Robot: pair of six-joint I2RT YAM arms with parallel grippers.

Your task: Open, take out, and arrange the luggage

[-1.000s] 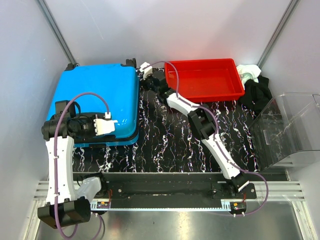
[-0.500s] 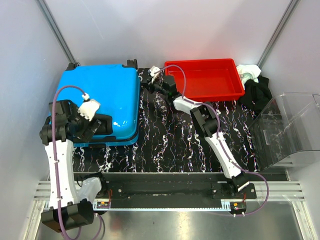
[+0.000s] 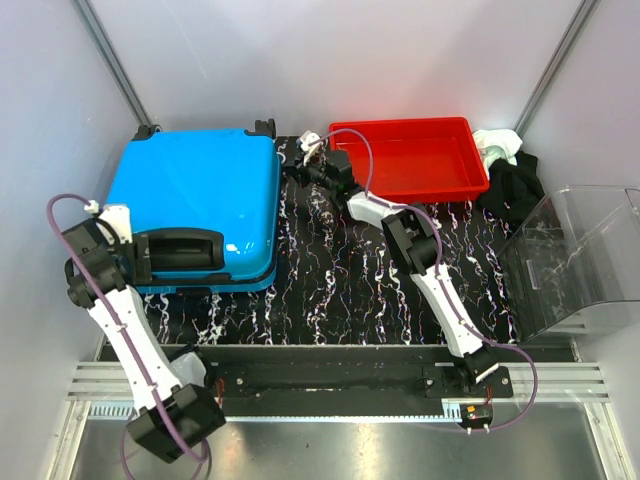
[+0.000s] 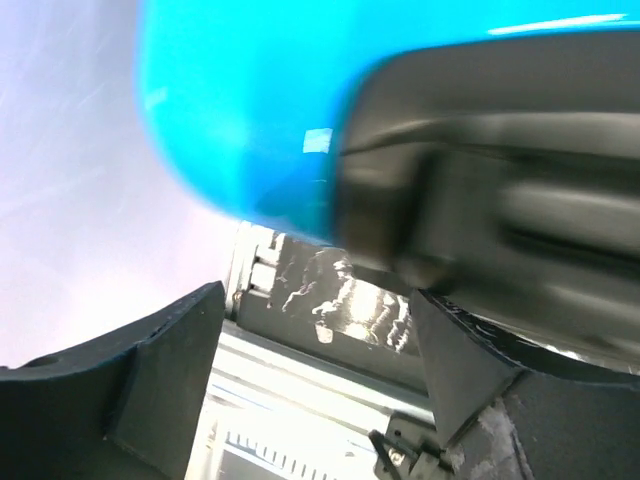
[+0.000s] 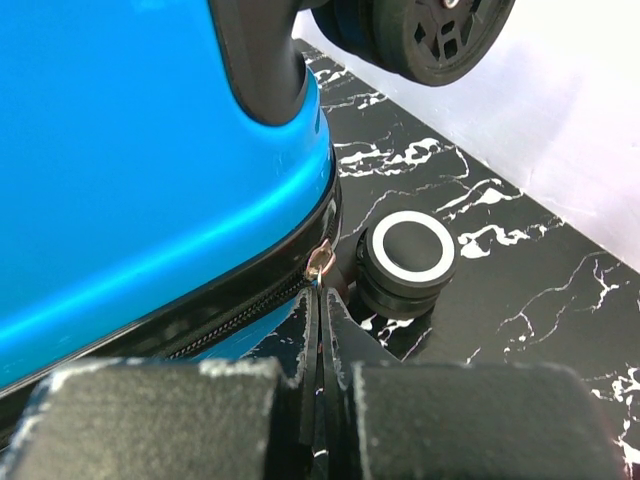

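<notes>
The left gripper [image 3: 140, 258] is being held low at the near-left corner of the luggage [image 3: 195, 190], just beside the black handle [image 3: 185, 250] set into its near side. In the left wrist view its fingers [image 4: 160, 385] are being held wide apart with nothing between them. The blue shell [image 4: 240, 110] and the blurred handle [image 4: 500, 190] are being shown just beyond the tips.

The luggage is being carried flat and zipped shut on the left half of the black marbled bench [image 3: 330, 290], with its wheels turned toward the far wall.

Further back, the right gripper [image 3: 296, 172] is being held against the far-right corner of the luggage. In the right wrist view its fingers [image 5: 305, 330] are being pressed together, and their tips are being held right at the copper-coloured zipper pull [image 5: 320, 260] on the black zip seam. Whether the pull is being pinched cannot be told. A small round black piece [image 5: 405, 255] with a white ring on top is being shown on the bench just beside the tips, and a black wheel [image 5: 430, 30] is being shown beyond it.

At the far side a red tray [image 3: 400, 128] is being carried by the bench, with a white cloth [image 3: 497, 145] and a dark cloth [image 3: 515, 188] beside its right end. A clear bin [image 3: 585, 250] is being shown at the right edge.
</notes>
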